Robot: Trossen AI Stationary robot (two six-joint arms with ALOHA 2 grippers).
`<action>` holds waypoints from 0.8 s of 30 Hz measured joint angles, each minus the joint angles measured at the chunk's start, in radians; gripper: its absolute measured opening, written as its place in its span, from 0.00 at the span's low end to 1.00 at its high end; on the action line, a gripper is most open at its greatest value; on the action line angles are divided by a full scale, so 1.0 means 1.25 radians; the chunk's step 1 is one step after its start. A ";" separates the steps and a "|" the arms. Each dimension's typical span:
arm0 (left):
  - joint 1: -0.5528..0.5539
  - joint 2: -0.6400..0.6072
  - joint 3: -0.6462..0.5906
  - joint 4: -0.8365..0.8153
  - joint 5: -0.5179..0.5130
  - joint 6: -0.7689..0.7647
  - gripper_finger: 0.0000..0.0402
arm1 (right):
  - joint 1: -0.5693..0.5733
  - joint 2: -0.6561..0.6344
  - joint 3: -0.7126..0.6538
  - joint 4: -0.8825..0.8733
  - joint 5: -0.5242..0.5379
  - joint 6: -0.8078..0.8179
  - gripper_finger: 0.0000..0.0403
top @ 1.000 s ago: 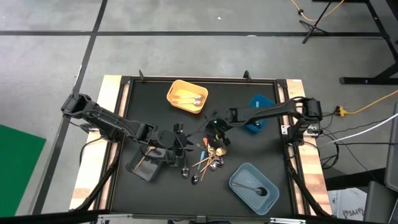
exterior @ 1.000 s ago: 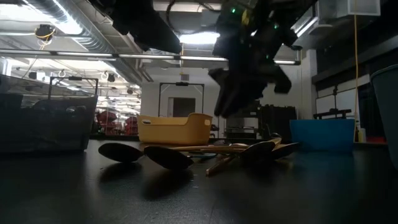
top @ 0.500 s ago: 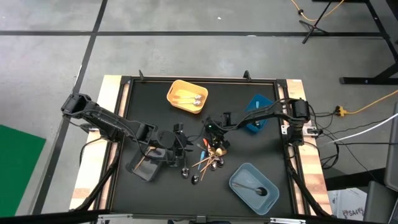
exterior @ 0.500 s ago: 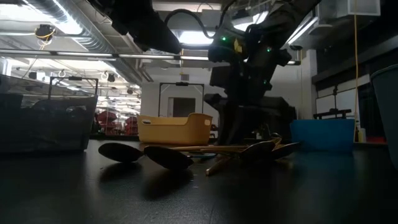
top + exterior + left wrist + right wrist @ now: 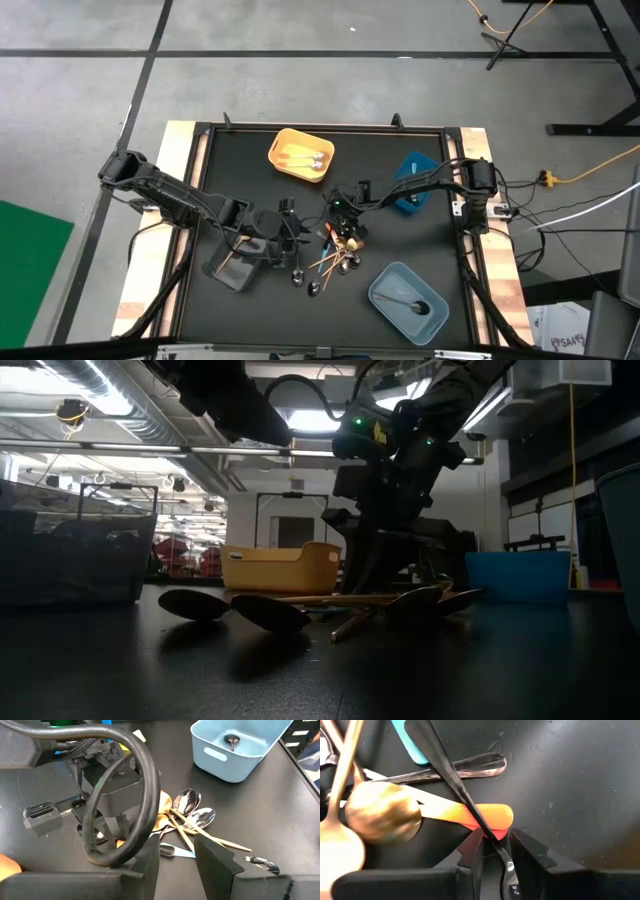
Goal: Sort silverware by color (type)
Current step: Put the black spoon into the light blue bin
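The silverware [image 5: 335, 258] lies in a loose pile at the table's middle: gold spoons [image 5: 380, 817], silver spoons [image 5: 192, 800], an orange-handled piece [image 5: 470, 815] and a light-blue handle [image 5: 412, 742]. My right gripper [image 5: 497, 851] stands low over the pile's far side [image 5: 347, 228], pointing steeply down and open. Its fingers straddle a dark silver handle [image 5: 455, 780] and the orange handle's rounded end [image 5: 502, 815]. My left gripper [image 5: 290, 232] hovers open just left of the pile, with nothing between its fingers [image 5: 215, 860]. My right gripper comes from above, slanting down, with one finger [image 5: 470, 852] on each side of the thin silver handle [image 5: 501, 851] where it crosses the orange handle's end. Both pieces lie on the table. Whether the fingers touch either one, I cannot tell.
A yellow bin [image 5: 300, 155] with silverware stands at the far middle and a blue bin [image 5: 418, 180] at the far right. A grey-blue bin [image 5: 408, 300] holding one spoon is at the near right. A clear bin [image 5: 240, 265] sits under the left arm.
My right gripper has come down onto the far side of the silverware pile and rolled a little, then held still. The pile has not shifted.
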 joint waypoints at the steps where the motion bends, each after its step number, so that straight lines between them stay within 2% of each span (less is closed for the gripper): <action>1: 0.000 0.000 0.000 0.000 0.000 0.000 0.29 | 0.000 0.000 0.000 -0.003 0.000 0.000 0.22; 18: 0.000 0.000 0.000 0.000 0.000 -0.002 0.29 | -0.001 0.023 0.004 -0.072 -0.005 0.048 0.22; 24: 0.001 0.000 0.000 0.000 0.000 -0.002 0.29 | 0.000 0.024 0.003 -0.081 -0.005 0.049 0.15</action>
